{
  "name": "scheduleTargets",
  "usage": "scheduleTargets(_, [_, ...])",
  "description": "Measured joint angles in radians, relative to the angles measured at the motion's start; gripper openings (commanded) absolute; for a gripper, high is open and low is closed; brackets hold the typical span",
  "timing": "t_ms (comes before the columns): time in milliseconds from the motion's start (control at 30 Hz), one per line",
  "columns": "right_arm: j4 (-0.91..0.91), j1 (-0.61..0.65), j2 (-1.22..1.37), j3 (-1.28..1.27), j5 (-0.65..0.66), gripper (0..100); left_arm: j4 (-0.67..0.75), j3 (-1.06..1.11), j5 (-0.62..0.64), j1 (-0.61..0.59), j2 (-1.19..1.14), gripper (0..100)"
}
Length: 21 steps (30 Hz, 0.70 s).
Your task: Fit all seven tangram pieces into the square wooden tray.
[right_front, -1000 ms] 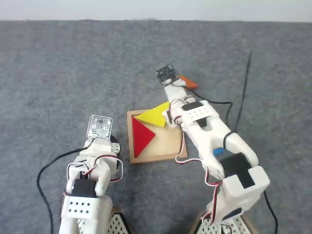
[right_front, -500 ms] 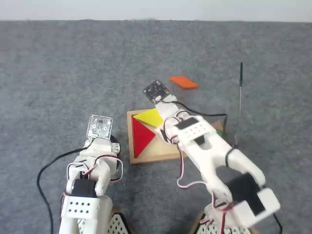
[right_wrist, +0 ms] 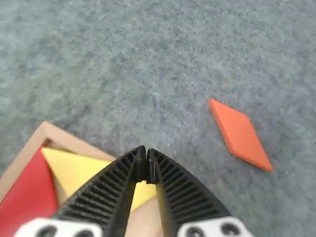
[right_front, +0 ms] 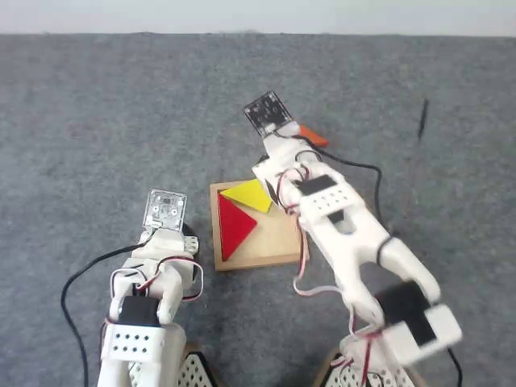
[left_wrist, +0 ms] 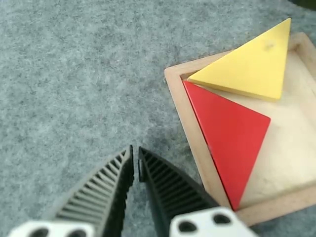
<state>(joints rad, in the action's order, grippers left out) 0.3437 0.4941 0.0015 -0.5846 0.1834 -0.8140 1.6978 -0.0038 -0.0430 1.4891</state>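
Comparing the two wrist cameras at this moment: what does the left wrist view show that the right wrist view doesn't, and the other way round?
Left wrist view, not the right: the left gripper, shut, above grey carpet beside a corner of the tray, and the whole outline of the red triangle.

Right wrist view, not the left: the right gripper, shut, and the orange parallelogram lying on the carpet outside the tray.

Both: the tray, holding the yellow triangle and the red triangle side by side.
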Motion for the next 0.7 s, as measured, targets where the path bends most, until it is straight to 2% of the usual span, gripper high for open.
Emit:
scheduleTargets(300, [-0.002, 0.005, 0.252, 0.144, 0.0, 0.7, 0.0, 0.0, 0.0, 0.0, 0.0, 1])
scheduleTargets(700, [0.08, 0.002, 0.27, 0.149, 0.037, 0.7, 0.0, 0.0, 0.0, 0.0, 0.0, 1])
